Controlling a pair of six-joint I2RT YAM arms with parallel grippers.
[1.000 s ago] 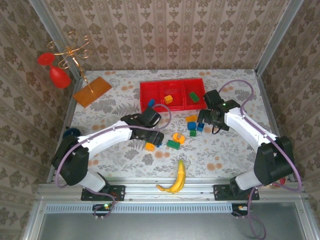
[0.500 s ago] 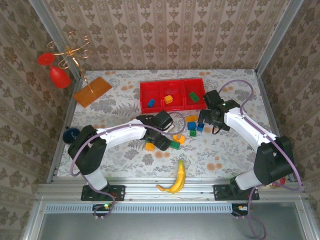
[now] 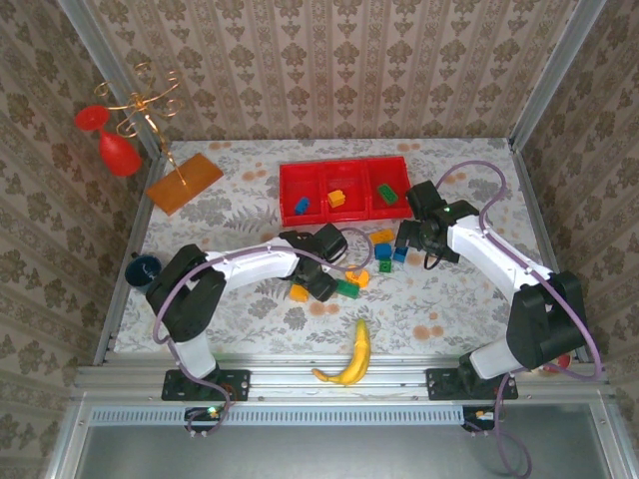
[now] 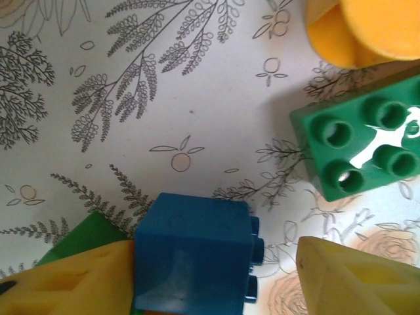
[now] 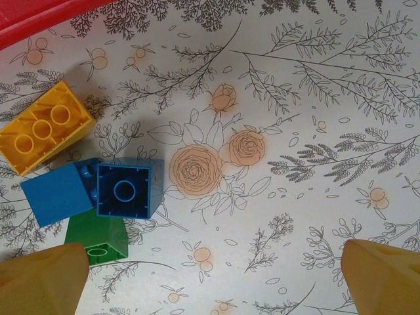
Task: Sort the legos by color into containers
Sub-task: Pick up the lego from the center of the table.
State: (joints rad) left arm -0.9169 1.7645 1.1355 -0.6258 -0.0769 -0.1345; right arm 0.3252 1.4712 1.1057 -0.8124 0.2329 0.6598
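One blue brick (image 4: pixel 191 254), studs sideways, sits between half-open left jaws | right jaws wide apart

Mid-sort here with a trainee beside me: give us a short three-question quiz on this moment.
1. True or false: the right hand is shut on a brick.
2. Which colour of brick sits between the fingers of the left hand? A green, B blue, C orange.
3. Fill in: the middle compartment of the red tray holds one ___ brick.
Key: 1 false, its jaws stand open; 2 B, the blue brick; 3 yellow brick.
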